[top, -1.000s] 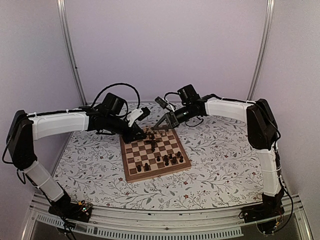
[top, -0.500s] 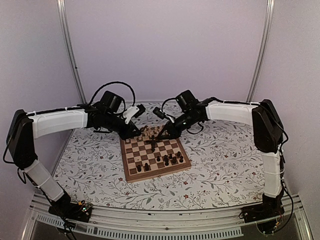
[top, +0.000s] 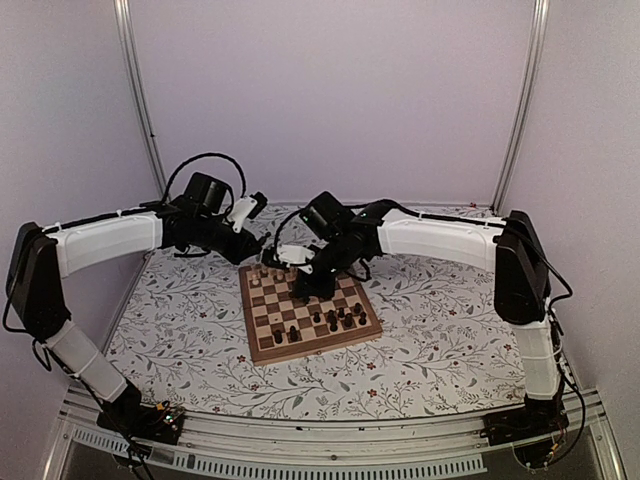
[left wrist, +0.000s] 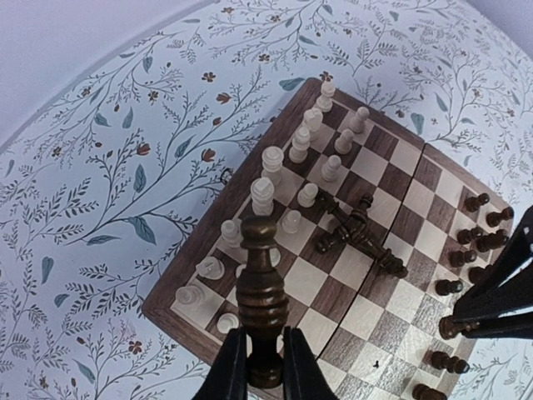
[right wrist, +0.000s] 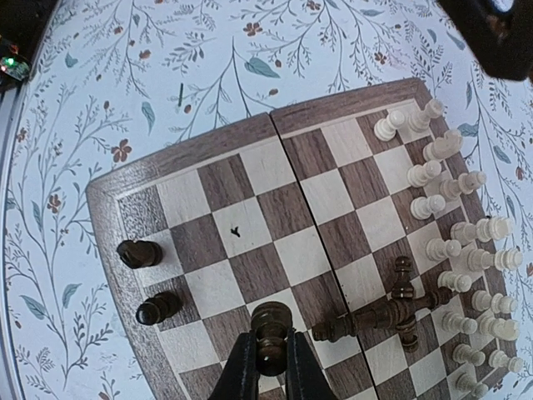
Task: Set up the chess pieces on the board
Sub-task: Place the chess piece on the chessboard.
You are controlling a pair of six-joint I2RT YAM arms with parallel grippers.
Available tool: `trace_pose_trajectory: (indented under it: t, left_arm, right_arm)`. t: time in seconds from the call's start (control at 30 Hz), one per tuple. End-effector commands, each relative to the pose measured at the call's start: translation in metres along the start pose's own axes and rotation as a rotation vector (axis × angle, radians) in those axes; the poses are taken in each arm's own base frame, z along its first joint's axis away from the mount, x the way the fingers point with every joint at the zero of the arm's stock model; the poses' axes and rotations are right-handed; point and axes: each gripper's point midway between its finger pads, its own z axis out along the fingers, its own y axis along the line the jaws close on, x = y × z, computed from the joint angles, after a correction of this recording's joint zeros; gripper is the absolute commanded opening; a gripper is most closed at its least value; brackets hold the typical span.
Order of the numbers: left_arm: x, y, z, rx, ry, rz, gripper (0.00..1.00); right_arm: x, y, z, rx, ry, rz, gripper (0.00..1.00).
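**Board** [top: 315, 349]: lies flat on floral cloth [top: 180, 320], mid-table, between both arms, turned slightly askew to the table edge.

**L arm:** left gripper [left wrist: 262, 372] is closed on a tall dark piece [left wrist: 260, 287]. Fingers [left wrist: 231, 371] pinch its base from both sides, and the piece stands upright in the grip. It is held in the air, clear of the board, above the end with the pale pieces. In the top view this gripper sits past the board's far-left corner.

**R arm:** right gripper [right wrist: 271, 367] is closed on a round-topped dark piece [right wrist: 271, 327], seen from above and clamped between both fingers. Position: over the board, just beside the centre seam. Whether the piece's base touches the square: cannot tell.

**Pieces on board:**
- Pale pieces [left wrist: 301, 143] stand in approx. two rows along the far edge, most of them upright.
- Heap of dark pieces [left wrist: 358, 233] lies toppled and crossed over one another, mid-board, just beside the pale rows.
- Other dark pieces [left wrist: 470, 242] are grouped toward the near end, in approx. two rows.
- Two dark pieces [right wrist: 139, 252] sit on squares by the rim, apart from the rest. Upright or tipped: cannot tell from the right wrist view.
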Motion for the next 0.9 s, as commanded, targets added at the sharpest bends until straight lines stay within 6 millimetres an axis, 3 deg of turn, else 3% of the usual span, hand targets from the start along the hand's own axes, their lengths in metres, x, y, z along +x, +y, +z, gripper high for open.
trace_pose_trajectory:
  t: [0.0,0.2,0.87]
  left_arm:
    - [-0.016,0.006,-0.013,-0.032,-0.051,-0.008,0.06]
    - [-0.017,0.009,-0.017,-0.05,-0.058,0.0,0.06]
    - [-0.016,0.012,-0.018,-0.066,-0.054,0.003,0.06]
  right_arm:
    - [0.029,-0.002,0.018,0.053,0.157,-0.064,0.07]
    - [0.041,0.002,0.03,0.048,0.24,-0.108,0.08]
    - [0.044,0.026,0.043,-0.01,0.288,-0.174,0.11]
